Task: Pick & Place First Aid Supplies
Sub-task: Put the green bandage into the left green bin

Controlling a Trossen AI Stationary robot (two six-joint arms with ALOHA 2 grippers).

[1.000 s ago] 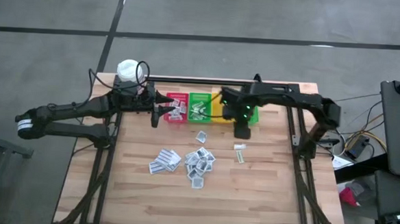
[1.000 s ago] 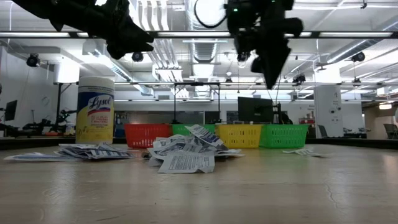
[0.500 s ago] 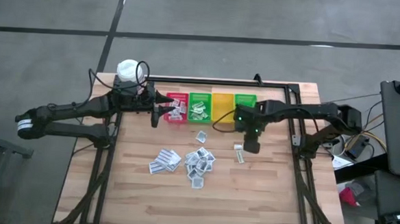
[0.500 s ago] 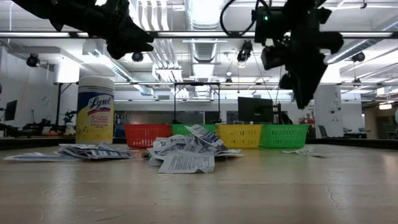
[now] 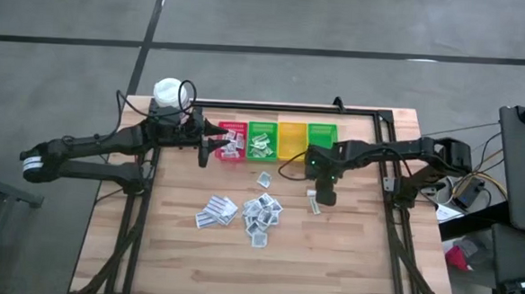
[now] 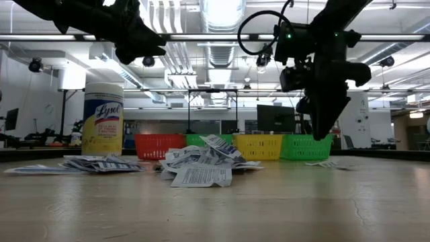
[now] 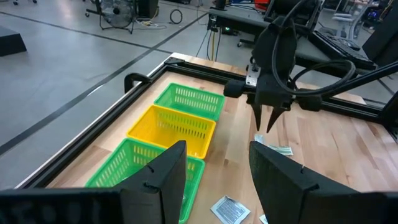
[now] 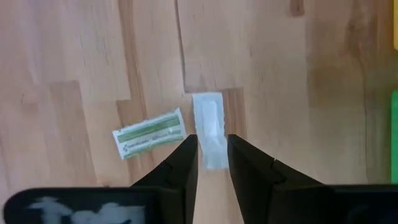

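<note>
Two first aid supplies lie apart from the rest on the right: a plain white sachet and a green-printed packet. My right gripper hovers just above them, open, fingers pointing down and straddling the white sachet's near end without touching it. From above, the right gripper sits over this pair. More sachets form a heap and a smaller pile mid-table. My left gripper is open and empty, held high by the red bin.
Four bins line the back: red, green, yellow and green; the red and first green hold sachets. A yellow wipes bottle stands back left. One sachet lies alone before the bins. A black frame rail borders the far edge.
The right arm has swung from over the bins towards the table's front and dropped low over the two separate packets. The left arm has stayed where it was.
</note>
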